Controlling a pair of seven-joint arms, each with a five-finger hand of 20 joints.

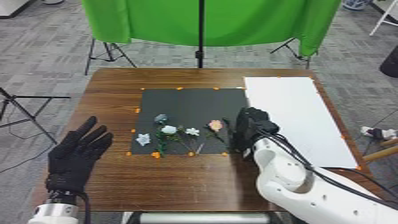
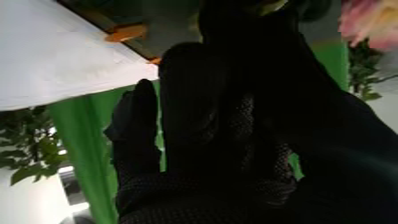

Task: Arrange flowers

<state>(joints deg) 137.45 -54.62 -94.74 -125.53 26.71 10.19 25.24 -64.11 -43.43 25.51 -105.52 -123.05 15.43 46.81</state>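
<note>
On the black sheet [image 1: 182, 102] lie several flowers: a blue-grey one [image 1: 161, 118], a white one [image 1: 169, 129], a smaller white one [image 1: 192, 131], a pale one [image 1: 143, 139] and a pink-orange one [image 1: 215, 125] nearest my right hand [image 1: 253, 125]. That hand is over the sheet's right edge, its fingers fairly straight. My left hand [image 1: 78, 157] is left of the sheet, open and away from the flowers. In the right wrist view, my right hand [image 2: 213, 125] has a pink flower [image 2: 373, 20] beside it; a small yellowish bit [image 2: 274, 7] shows by the fingertips, too little to identify.
A long white sheet [image 1: 289, 110] lies right of the black one on the brown table [image 1: 178, 185]. Orange tape pieces [image 1: 155, 155] mark the sheets' edges. Behind the table hangs a green cloth [image 1: 160, 25] on stands.
</note>
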